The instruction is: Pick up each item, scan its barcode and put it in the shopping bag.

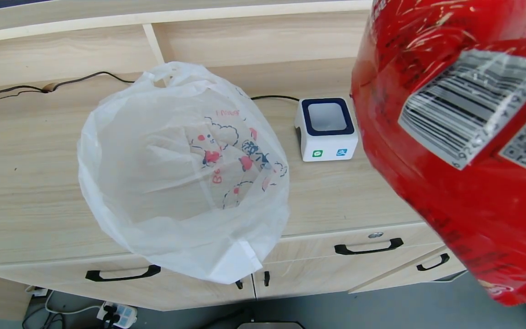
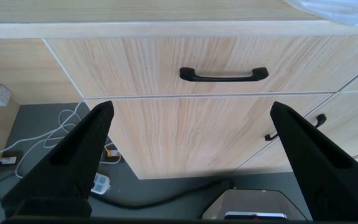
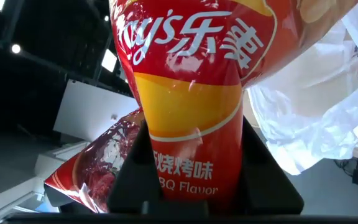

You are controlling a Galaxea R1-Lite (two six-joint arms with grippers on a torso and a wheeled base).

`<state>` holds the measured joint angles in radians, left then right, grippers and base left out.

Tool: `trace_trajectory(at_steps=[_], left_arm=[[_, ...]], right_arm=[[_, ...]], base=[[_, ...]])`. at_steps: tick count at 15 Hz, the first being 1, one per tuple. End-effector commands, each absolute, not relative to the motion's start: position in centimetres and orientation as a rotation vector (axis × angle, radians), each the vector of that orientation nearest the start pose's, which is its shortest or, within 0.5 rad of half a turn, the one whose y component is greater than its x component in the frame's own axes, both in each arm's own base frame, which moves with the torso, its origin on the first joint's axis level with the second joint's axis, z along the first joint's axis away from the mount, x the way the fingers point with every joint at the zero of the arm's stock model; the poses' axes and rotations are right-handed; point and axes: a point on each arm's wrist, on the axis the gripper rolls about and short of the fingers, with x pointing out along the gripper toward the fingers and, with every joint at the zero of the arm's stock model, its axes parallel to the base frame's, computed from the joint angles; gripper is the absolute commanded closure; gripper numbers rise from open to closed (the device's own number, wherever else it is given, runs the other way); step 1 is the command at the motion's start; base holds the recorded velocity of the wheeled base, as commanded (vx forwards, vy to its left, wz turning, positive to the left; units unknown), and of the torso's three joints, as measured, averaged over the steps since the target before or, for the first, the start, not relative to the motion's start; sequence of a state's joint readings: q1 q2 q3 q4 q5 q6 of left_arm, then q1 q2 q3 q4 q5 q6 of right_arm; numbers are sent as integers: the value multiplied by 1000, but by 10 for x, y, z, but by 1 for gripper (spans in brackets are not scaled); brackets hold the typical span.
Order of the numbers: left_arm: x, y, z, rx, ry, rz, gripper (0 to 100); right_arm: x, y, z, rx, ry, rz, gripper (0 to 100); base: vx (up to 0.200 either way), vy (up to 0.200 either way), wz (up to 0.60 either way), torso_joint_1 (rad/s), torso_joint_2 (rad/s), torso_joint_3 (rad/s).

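One each: chip packet (image 1: 454, 137), shopping bag (image 1: 176, 183), scanner (image 1: 327, 130)

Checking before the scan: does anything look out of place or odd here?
The shopping bag sags past the counter's front edge. The red chip bag's barcode faces the head camera, not the scanner.

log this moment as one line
right gripper: shut on chip bag, raised | barcode: facing head camera | scanner: on counter beside shopping bag | shopping bag: open | left gripper: open, by drawers
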<state>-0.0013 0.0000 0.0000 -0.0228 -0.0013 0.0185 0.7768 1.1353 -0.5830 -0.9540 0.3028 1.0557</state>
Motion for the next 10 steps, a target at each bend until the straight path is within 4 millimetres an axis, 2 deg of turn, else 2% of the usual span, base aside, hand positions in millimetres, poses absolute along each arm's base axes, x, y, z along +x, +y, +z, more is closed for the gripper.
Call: trace_trajectory(at_steps=[1,6,9,10], left_arm=[[-23,0,78,18,-22,-3,0],[-23,0,78,18,-22,-3,0],[-23,0,78,18,-22,-3,0],[-23,0,78,18,-22,-3,0]], right_arm=[[107,116,280,1029,214,1180,100],[109,117,276,999,218,1171,100],[119,118,260,757,214,1126,100],[140,121,254,582,181,1035,100]], base=[[0,0,0,0,0,0],[0,0,0,0,0,0],[0,0,0,0,0,0],[0,0,0,0,0,0]])
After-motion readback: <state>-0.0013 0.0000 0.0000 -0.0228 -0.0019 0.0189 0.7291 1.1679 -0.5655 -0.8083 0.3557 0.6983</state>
